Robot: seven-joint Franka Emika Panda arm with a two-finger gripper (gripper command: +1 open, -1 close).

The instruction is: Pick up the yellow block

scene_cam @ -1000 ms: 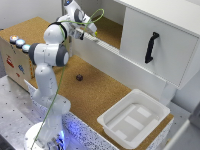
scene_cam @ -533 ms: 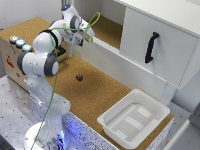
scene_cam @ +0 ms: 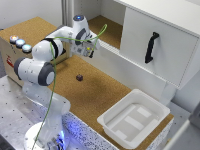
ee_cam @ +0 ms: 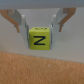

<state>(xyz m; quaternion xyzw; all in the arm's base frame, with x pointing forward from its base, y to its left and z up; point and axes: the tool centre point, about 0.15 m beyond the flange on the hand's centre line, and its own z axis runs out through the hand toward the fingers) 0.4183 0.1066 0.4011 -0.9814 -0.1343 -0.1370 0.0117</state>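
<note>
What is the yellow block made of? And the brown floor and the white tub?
The block looks like smooth painted wood or plastic: flat faces, a black letter, a slight shine. The floor looks like cork: brown, speckled, matte. The tub looks like plastic: smooth, white, thin-walled. None of this is certain from looks alone.

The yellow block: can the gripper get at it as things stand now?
Yes, it already holds it. In the wrist view the yellow block sits between the fingers of the gripper, which are closed on it.
</note>
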